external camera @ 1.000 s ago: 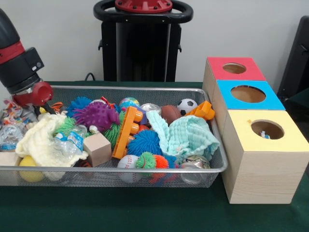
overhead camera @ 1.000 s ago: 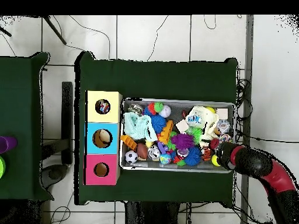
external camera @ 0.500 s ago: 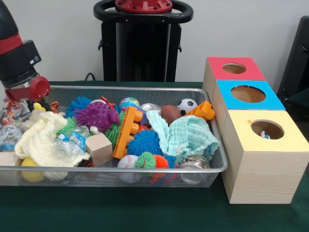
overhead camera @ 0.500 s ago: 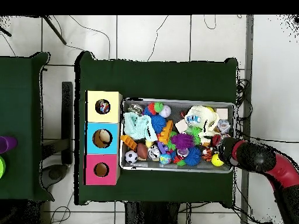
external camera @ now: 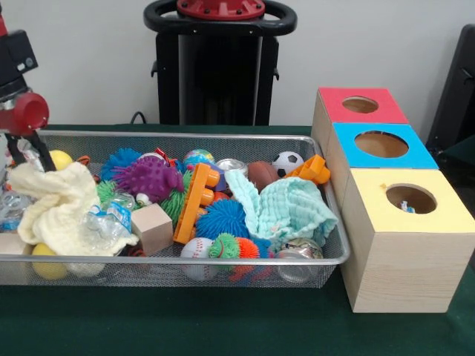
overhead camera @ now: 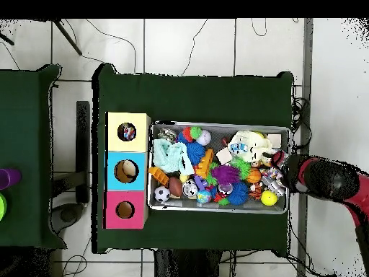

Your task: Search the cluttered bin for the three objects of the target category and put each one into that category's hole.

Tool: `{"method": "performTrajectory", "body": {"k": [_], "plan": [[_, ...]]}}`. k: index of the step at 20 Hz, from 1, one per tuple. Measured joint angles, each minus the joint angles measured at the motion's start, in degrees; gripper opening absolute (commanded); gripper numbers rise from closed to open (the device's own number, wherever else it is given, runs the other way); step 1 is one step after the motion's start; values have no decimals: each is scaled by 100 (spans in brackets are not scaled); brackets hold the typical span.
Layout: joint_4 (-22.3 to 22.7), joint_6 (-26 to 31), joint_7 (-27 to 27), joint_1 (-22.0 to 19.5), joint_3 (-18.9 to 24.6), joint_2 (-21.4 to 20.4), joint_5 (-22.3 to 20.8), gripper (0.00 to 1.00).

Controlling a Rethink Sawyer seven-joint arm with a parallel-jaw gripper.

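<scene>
The overhead view showed part of the arm (overhead camera: 328, 180) reaching over the mesh bin's (overhead camera: 220, 208) end; the front view caught only the gripper (external camera: 18, 148) at the edge, beside a cream cloth (external camera: 56, 208). The jaws were open; whether they held anything could not be told. Since a second earlier the arm had risen, uncovering a yellow ball (external camera: 59, 158). The yellow box (external camera: 404, 245) stood beside the bin.

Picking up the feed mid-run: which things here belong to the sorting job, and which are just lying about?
Job:
mesh bin
red-topped box
blue-topped box
yellow-topped box
end effector

Undecided, target category unknown:
soccer ball
wooden block
mint cloth
</scene>
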Motion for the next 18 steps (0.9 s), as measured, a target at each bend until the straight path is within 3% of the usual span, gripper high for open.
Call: {"method": "performTrajectory", "body": {"k": [8, 18], "plan": [[-27, -193, 0, 147, -28, -309, 14, 100], [477, -2201, 0, 560, -606, -329, -746, 100]]}}
